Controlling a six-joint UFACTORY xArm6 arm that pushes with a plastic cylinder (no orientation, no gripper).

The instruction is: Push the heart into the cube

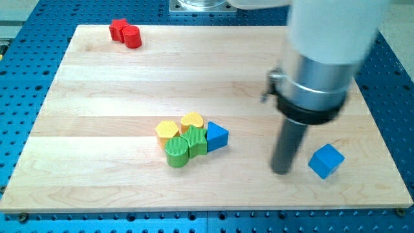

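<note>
Heart, yellow (192, 120): sits at the far side of the central cluster, touching the yellow hexagonal block (167, 130) on the view's left and the green block (196, 140) just below it. Near-to-far listing follows.

Nearest row: blue cube (326, 160), alone at the view's lower right, slightly turned; my tip (282, 171) stands just to its left, apparently not touching. No gripper is fitted, so there is nothing to open or close; the rod holds nothing.

Next: green cylinder (175, 152), at the cluster's bottom, touching the green block.

Next: blue triangular block (217, 136), at the cluster's right edge, against the green block and just below-right of the heart.

Far row: red star-like block (118, 29) and red cylinder (132, 36), touching, at the wooden board's (97, 97) top left, well apart from everything else.

Handling note (judgement): the tip lies on the wrong side for the push. It should go round the top of the cluster and settle at the heart's upper left, opposite the cube. The blue triangular block lies near the straight line toward the cube; a push aimed first toward the view's right, then downward, would likely free the heart without dragging neighbours. Contact through the heart's middle should keep it from spinning off.
</note>
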